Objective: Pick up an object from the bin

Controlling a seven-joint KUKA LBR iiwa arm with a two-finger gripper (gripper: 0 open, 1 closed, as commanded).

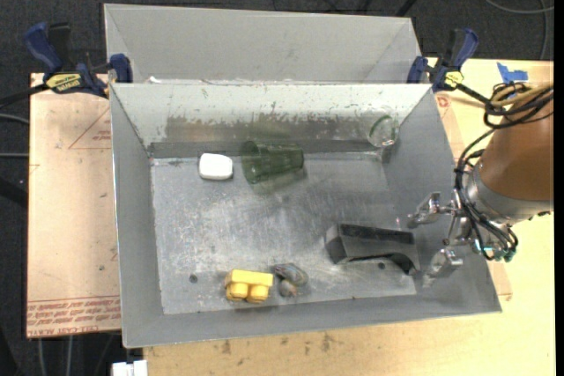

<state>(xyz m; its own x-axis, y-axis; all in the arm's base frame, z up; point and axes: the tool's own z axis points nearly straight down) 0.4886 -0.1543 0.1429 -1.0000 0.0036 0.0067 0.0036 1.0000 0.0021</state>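
Camera view shows a dark wedge-shaped object (366, 244) lying in the lower right of the bin (220, 216). Its right end is just left of the pincer (434, 238), whose fingers stand spread. Whether they touch it is unclear. Farther left lie a yellow block (248, 286), a green cup (273, 165) on its side and a white lump (216, 166).

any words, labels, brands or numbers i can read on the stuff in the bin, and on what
None can be read on anything in the bin.
White lump: plain, no print.
Green cup: no marking visible.
Yellow block: no lettering visible.
Black part: too dark to tell any marking.
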